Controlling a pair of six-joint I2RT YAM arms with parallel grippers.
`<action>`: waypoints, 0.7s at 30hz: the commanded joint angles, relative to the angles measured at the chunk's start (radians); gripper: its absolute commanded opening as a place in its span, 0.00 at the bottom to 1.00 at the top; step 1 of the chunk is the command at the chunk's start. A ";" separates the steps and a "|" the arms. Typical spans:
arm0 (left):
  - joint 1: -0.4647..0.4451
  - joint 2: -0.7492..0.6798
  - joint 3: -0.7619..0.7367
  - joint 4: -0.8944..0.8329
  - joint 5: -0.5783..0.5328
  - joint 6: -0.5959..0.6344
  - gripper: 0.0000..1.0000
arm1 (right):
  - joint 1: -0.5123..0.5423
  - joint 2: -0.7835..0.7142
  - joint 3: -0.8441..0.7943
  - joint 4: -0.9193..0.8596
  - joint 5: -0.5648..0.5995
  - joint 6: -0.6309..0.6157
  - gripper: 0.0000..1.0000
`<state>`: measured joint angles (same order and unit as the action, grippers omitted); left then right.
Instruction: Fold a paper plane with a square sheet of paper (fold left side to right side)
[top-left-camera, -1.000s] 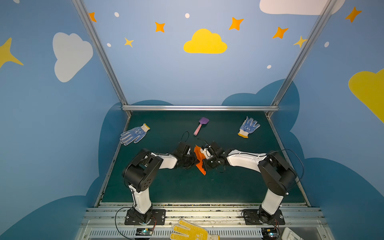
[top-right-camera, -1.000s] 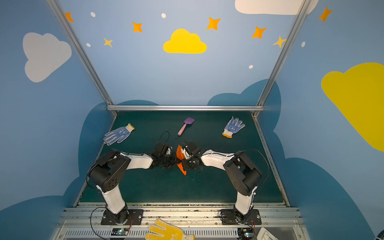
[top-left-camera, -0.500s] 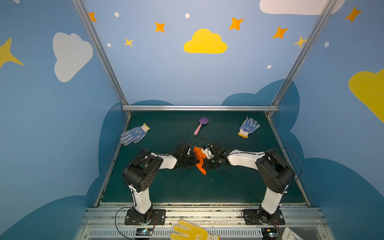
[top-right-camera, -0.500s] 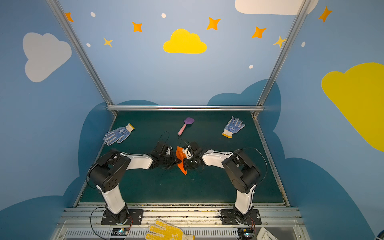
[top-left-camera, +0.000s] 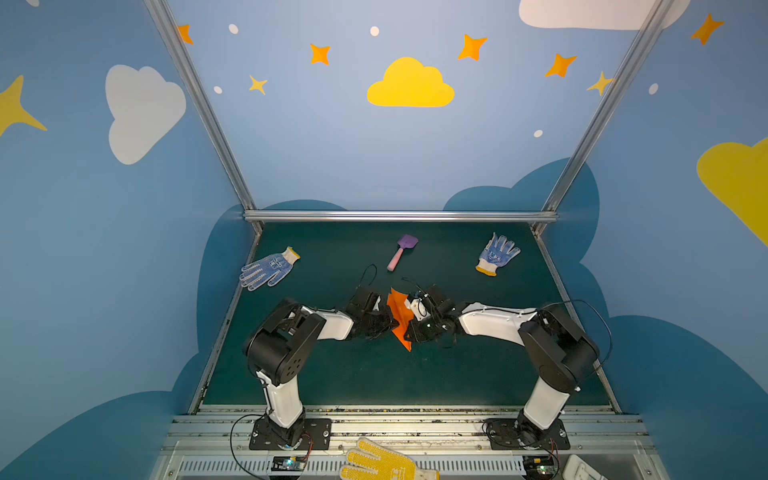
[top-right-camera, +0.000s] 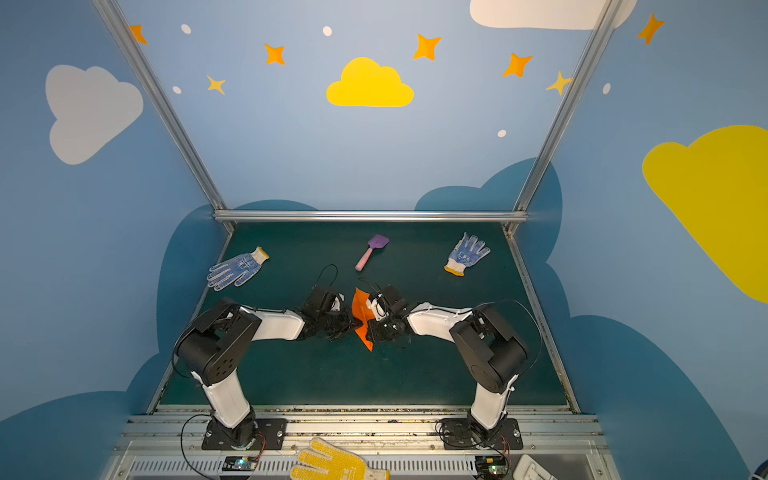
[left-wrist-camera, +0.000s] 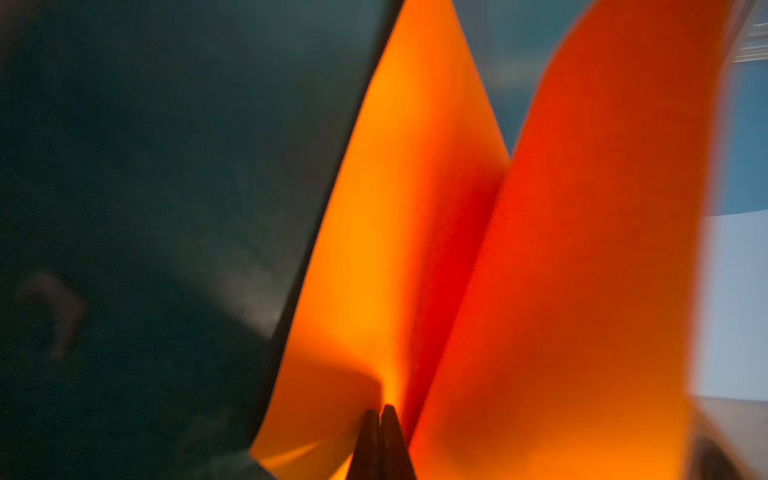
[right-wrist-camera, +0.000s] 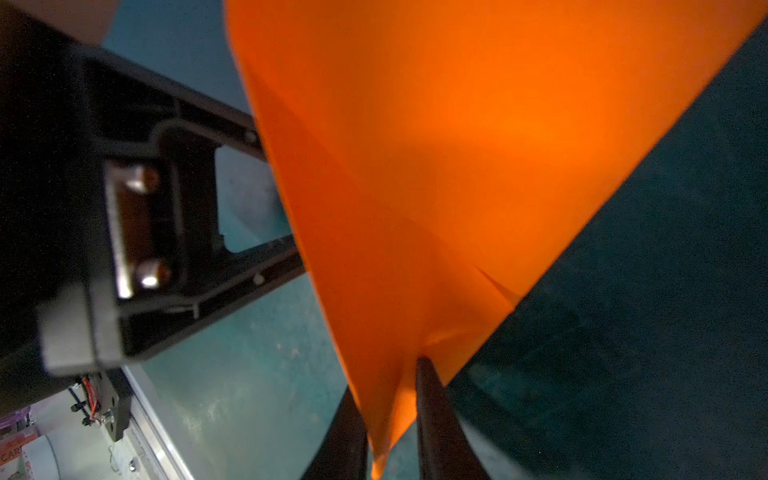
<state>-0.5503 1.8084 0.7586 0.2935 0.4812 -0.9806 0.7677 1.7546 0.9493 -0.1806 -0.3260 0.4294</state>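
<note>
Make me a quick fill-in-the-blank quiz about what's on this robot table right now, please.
1. The folded paper is ___ in colour.
2. The spatula has a pink handle and a ___ head.
3. The glove lying off the green mat at the front is ___.
4. The left gripper is pinching the ___.

Missing words: orange; purple; yellow; paper.

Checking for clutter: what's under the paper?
Only green mat shows around the paper. The patch directly beneath is covered; can't tell whether its tip touches.
</note>
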 joint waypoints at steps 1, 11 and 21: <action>-0.003 0.006 -0.036 -0.093 -0.023 0.007 0.04 | 0.007 -0.043 -0.004 -0.036 0.020 -0.002 0.20; -0.005 0.008 -0.038 -0.086 -0.020 0.003 0.04 | 0.017 -0.020 0.006 -0.040 0.025 0.000 0.12; -0.008 0.011 -0.042 -0.082 -0.020 0.003 0.04 | 0.036 0.034 0.007 0.000 0.034 0.035 0.00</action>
<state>-0.5507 1.8080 0.7536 0.3012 0.4816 -0.9810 0.7963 1.7584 0.9497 -0.1867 -0.3016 0.4458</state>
